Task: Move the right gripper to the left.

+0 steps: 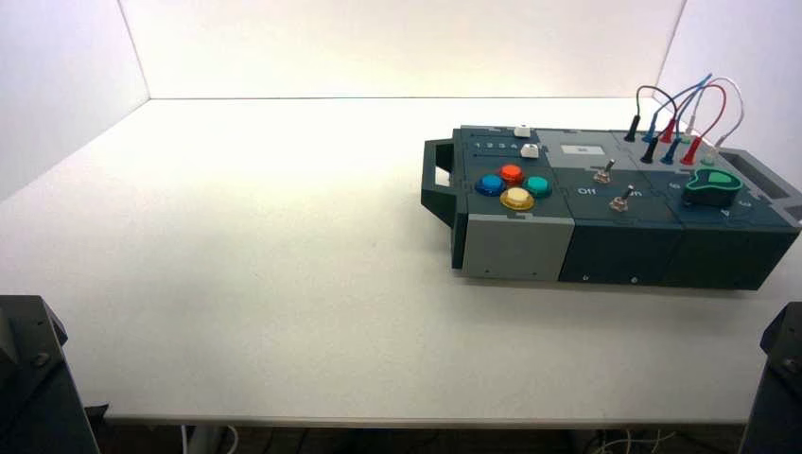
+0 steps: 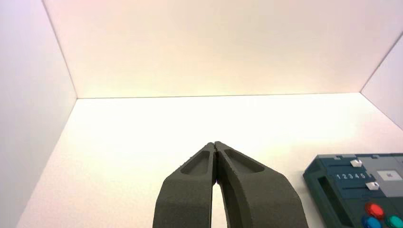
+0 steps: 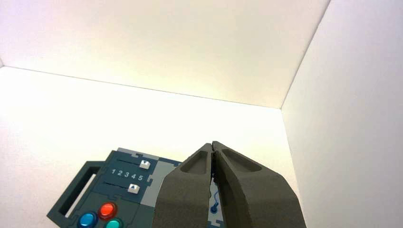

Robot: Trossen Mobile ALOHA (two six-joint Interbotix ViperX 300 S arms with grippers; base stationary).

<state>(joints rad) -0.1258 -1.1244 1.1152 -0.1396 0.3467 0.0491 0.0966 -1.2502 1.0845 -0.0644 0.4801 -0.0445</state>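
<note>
The dark box [image 1: 605, 203] stands on the white table at the right. It bears a cluster of round buttons [image 1: 513, 185], two white sliders [image 1: 526, 142], two toggle switches [image 1: 611, 185], a green knob [image 1: 713, 185] and coloured wires [image 1: 683, 118]. My right gripper [image 3: 212, 144] is shut and empty, held back over the table's near right side, with the box's sliders [image 3: 139, 176] and buttons [image 3: 107, 210] beyond it. My left gripper [image 2: 215, 143] is shut and empty, parked at the near left, the box [image 2: 361, 190] off to one side of it. In the high view only the arm bases show.
White walls close the table at the back and both sides. The left arm base [image 1: 33, 378] and right arm base [image 1: 780, 378] stand at the near corners. The box's handle [image 1: 437, 180] sticks out toward the table's middle.
</note>
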